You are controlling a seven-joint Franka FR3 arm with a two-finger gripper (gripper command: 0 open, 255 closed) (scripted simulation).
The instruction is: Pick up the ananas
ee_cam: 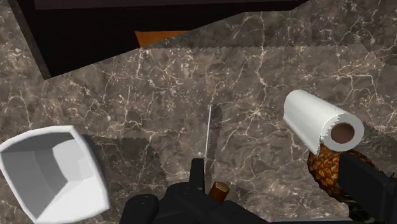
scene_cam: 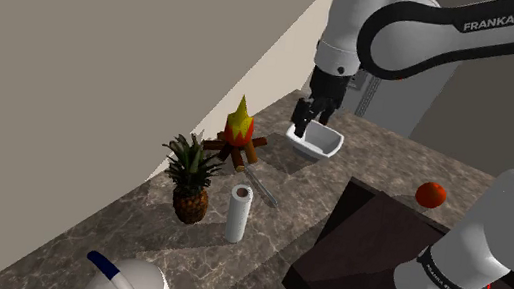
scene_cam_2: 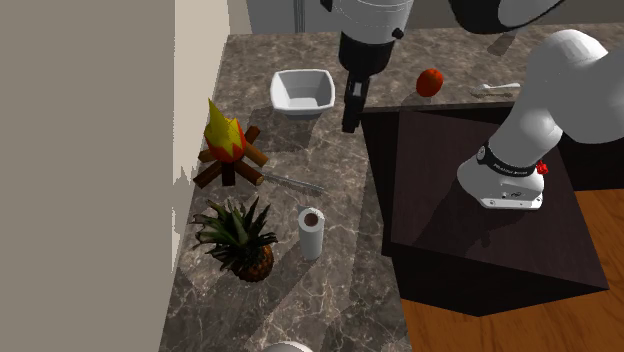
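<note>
Gripper (scene_cam: 306, 114) open, fingers apart, holding nothing; hangs above marble tabletop (scene_cam: 278, 242) near white bowl (scene_cam: 319, 142). Pineapple (scene_cam: 189, 187) upright on tabletop close to wall, leafy crown up, well apart from gripper. Paper towel roll (scene_cam: 238, 214) stands just beside pineapple. Toy campfire (scene_cam: 237, 142) between pineapple and bowl. Serrated knife (scene_cam: 260, 184) flat on tabletop between campfire and roll. Red fruit (scene_cam: 430, 194) farther off.

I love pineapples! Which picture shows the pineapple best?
The shoulder view: the whole brown pineapple with spiky green leaves stands unblocked on the marble counter. The second exterior view shows it from above. The wrist view shows a bit behind the white paper roll.
</note>
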